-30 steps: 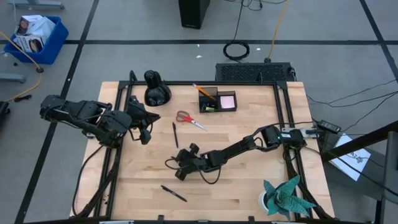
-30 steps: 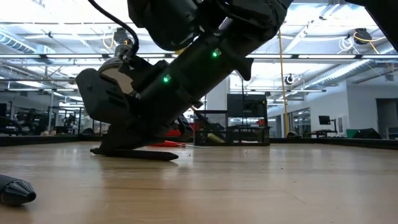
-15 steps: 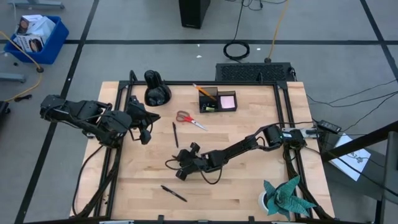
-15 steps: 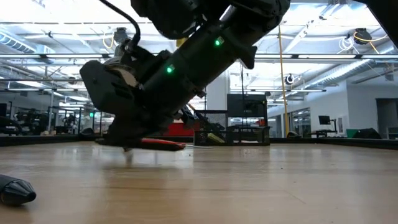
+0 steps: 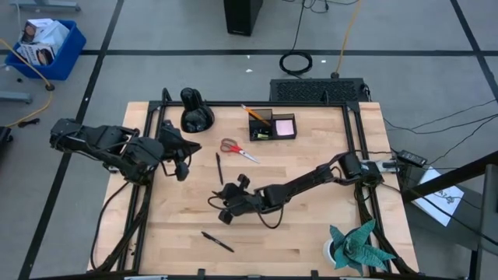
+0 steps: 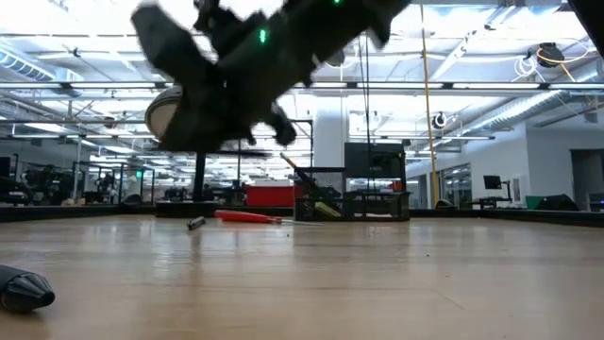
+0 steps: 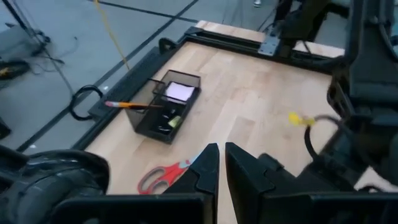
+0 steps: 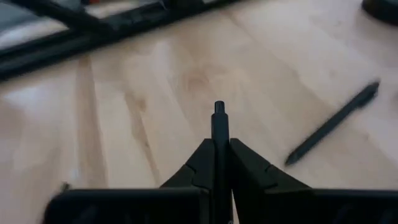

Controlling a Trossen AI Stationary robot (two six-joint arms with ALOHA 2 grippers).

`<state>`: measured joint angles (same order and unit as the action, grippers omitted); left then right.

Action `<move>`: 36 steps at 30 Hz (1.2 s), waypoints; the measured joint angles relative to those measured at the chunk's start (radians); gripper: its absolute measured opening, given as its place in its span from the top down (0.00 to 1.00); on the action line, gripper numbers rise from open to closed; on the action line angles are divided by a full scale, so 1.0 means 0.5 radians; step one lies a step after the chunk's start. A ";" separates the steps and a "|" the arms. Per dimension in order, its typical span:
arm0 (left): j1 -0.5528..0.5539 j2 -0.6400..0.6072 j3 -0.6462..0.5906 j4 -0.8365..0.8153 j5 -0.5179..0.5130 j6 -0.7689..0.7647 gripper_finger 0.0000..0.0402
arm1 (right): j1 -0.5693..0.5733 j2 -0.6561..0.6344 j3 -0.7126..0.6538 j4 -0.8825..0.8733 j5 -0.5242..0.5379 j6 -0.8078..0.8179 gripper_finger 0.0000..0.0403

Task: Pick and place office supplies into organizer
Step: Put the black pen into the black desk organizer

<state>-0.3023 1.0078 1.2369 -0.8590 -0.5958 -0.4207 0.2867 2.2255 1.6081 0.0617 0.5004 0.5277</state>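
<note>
My right gripper is over the middle of the table, shut on a thin black pen, and shows raised above the tabletop in the low view. A second black pen lies flat beyond it, a third near the near edge. Red-handled scissors lie flat in front of the black organizer, which holds the orange pencil and the pink sticky pad. My left gripper waits shut at the table's left side. My right gripper pinches the black pen between its two fingers, which lie along the pen. The pen's capped end sticks out forward past the fingertips. The pen is lifted clear of the table and lies about level.
A rounded black bulbous object stands at the far left corner. A teal paper plant stands at the near right corner. A black frame runs along the table's edges. Bare wood lies between the scissors and the right edge.
My right gripper has risen from the tabletop, staying shut on the pen. The pen lay flat on the wood under the fingers a second ago and now hangs clear above it, about level. The arm has tipped flatter as it rose.
</note>
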 joint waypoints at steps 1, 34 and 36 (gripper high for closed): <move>-0.001 -0.008 0.000 0.005 0.027 -0.008 0.92 | 0.003 -0.033 0.002 -0.006 0.001 -0.015 0.95; 0.000 -0.164 -0.002 1.528 0.216 -0.435 0.69 | -0.067 -1.064 0.004 0.186 0.254 -0.672 0.95; 0.000 -0.160 -0.001 1.555 0.214 -0.457 0.65 | -0.082 -1.063 0.004 0.341 0.255 -0.711 0.95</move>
<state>-0.3023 0.9276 1.2366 -0.0815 -0.4889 -0.6495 0.2456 1.6939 1.6100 0.2322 0.6277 0.1722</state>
